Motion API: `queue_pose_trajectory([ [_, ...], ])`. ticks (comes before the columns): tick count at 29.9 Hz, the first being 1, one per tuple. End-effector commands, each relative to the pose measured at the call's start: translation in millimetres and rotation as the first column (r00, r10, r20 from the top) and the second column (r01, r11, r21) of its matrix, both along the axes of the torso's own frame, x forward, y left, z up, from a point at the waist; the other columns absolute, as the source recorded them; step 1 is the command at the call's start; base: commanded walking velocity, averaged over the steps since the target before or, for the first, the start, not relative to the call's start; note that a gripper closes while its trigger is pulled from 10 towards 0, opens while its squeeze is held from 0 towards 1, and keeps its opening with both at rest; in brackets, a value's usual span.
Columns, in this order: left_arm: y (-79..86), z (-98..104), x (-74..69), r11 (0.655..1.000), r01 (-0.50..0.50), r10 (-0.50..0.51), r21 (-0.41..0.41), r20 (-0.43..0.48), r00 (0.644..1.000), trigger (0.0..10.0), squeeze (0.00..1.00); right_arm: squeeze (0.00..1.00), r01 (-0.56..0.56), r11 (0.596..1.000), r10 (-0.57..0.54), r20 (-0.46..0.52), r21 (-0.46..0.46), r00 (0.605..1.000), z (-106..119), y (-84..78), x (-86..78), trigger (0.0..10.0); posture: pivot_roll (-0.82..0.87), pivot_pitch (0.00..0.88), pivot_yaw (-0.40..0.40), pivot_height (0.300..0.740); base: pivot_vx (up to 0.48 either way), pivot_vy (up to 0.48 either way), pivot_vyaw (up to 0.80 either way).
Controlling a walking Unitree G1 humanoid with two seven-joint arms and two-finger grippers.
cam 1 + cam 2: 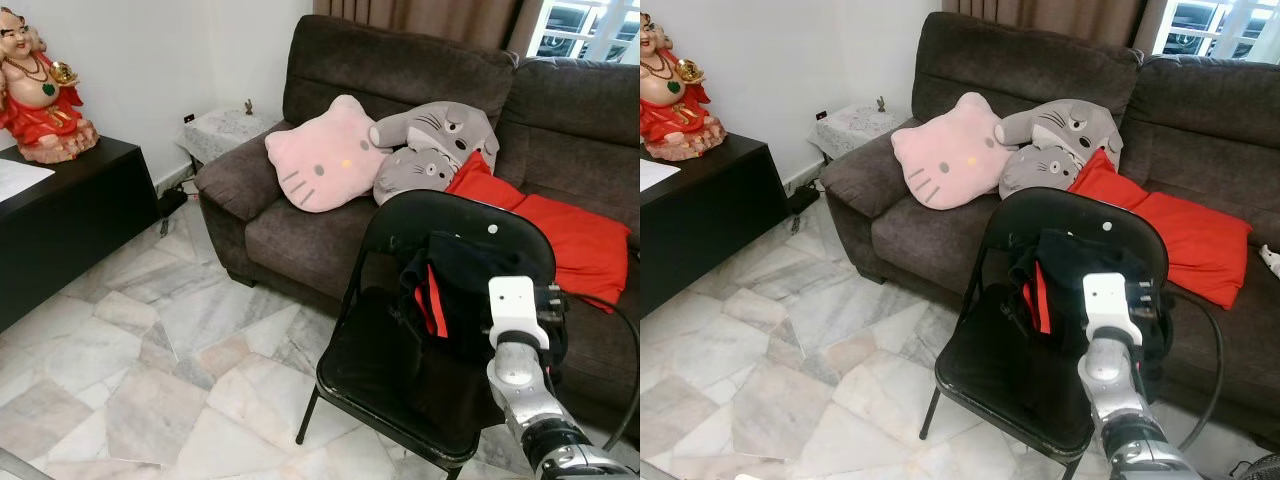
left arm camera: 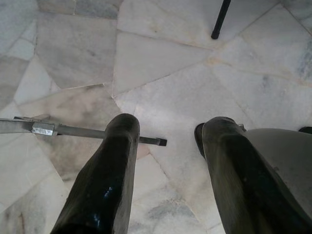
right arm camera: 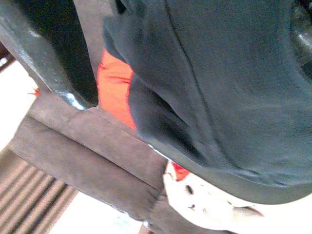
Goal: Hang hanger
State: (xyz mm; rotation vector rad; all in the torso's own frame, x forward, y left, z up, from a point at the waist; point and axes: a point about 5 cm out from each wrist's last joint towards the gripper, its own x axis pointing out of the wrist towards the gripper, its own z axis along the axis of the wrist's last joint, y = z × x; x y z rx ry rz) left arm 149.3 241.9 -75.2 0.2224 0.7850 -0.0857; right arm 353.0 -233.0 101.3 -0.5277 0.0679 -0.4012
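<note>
Right gripper (image 1: 500,262) raised against a dark garment (image 1: 455,285) draped over the black folding chair (image 1: 400,370) before the brown sofa (image 1: 300,230), finger spread impossible to tell, left gripper (image 2: 168,161) fingers wide apart, empty, above marble floor (image 2: 161,63).

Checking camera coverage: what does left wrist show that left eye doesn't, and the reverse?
Left wrist alone: the left claw, its two black fingers apart with nothing between them, hanging over the marble floor, with a thin metal rod beyond the fingers.

Left eye alone: the brown sofa, pink cushion, grey cushions, red cloth, a dark garment with red trim on the chair back, and the right arm raised to it.

Both: the marble floor and a leg of the black chair.
</note>
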Motion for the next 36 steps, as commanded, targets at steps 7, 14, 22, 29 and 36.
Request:
queue_pose_trajectory([
  [7, -1.2, -2.8, -4.1, 1.0, -0.003, 0.003, 0.0, -0.024, 1.0, 10.0, 0.0, 0.0, -0.032, 0.999, 0.032, -0.105, 0.009, 0.994, -8.3, 3.0, 1.4, 10.0, 0.05, 0.0, 0.012, 0.74, 0.0, 0.0, 0.0],
  [14, -1.8, -3.0, -4.2, 1.0, -0.003, 0.003, 0.0, -0.025, 1.0, 10.0, 0.0, 0.0, -0.018, 0.997, 0.023, 0.071, -0.073, 0.997, 15.2, 2.1, 5.6, 10.0, 0.05, 0.0, 0.01, 0.74, 0.0, 0.0, 0.0],
  [22, -3.0, -3.7, -4.8, 1.0, -0.004, 0.004, -0.003, -0.028, 1.0, 10.0, 0.0, 0.0, -0.013, 0.997, 0.015, 0.034, -0.072, 0.999, 6.9, 3.2, 2.9, 10.0, 0.05, 0.0, 0.009, 0.74, 0.0, 0.0, 0.0],
  [29, -2.9, -3.9, -5.1, 1.0, -0.005, 0.005, -0.002, -0.03, 1.0, 10.0, 0.0, 0.0, 0.055, 0.994, -0.054, -0.014, 0.095, 0.998, -4.1, -5.7, -1.8, 10.0, 0.05, 0.0, 0.009, 0.74, 0.0, 0.0, 0.0],
  [36, -2.4, -3.9, -5.6, 1.0, -0.007, 0.006, -0.001, -0.031, 1.0, 10.0, 0.0, 0.0, 0.022, 0.997, -0.024, 0.021, 0.075, 0.999, 2.3, -4.7, 0.7, 0.0, 0.05, 0.0, 0.009, 0.74, 0.0, 0.0, 0.0],
])
